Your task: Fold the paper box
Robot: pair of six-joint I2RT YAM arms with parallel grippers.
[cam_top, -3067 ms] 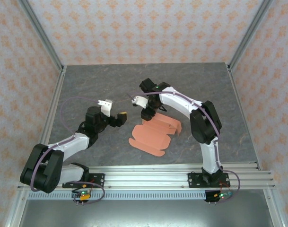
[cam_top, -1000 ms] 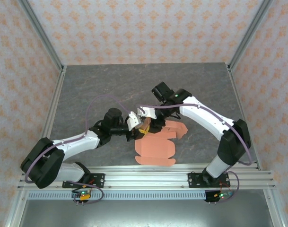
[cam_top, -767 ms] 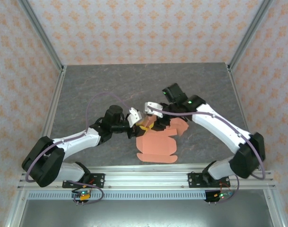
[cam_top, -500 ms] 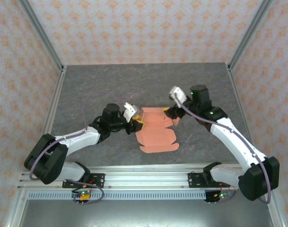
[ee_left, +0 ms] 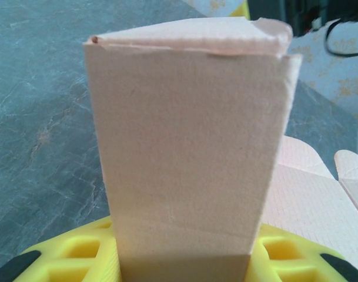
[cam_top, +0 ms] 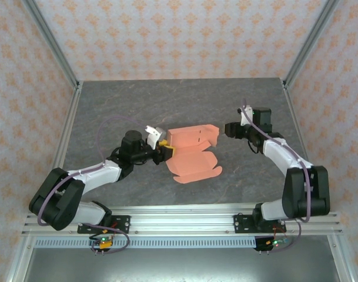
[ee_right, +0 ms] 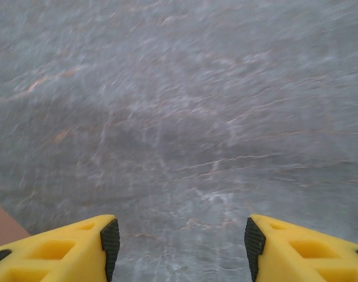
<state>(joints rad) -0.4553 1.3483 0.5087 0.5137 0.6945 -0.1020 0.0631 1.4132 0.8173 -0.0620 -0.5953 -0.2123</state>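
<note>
On tabletop point(cam_top: 137, 106) L gripper point(cam_top: 166, 150) is clamping box point(cam_top: 193, 161) edge, R gripper point(cam_top: 228, 128) hovering open; be holding firm w/o crushing.

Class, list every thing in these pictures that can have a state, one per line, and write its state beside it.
paper box, partly folded: several panels stand up, the rest lies flat on the table.
left gripper, jaws shut on a folded end of the paper box.
right gripper, jaws open, holding nothing, apart from the paper box.
</note>
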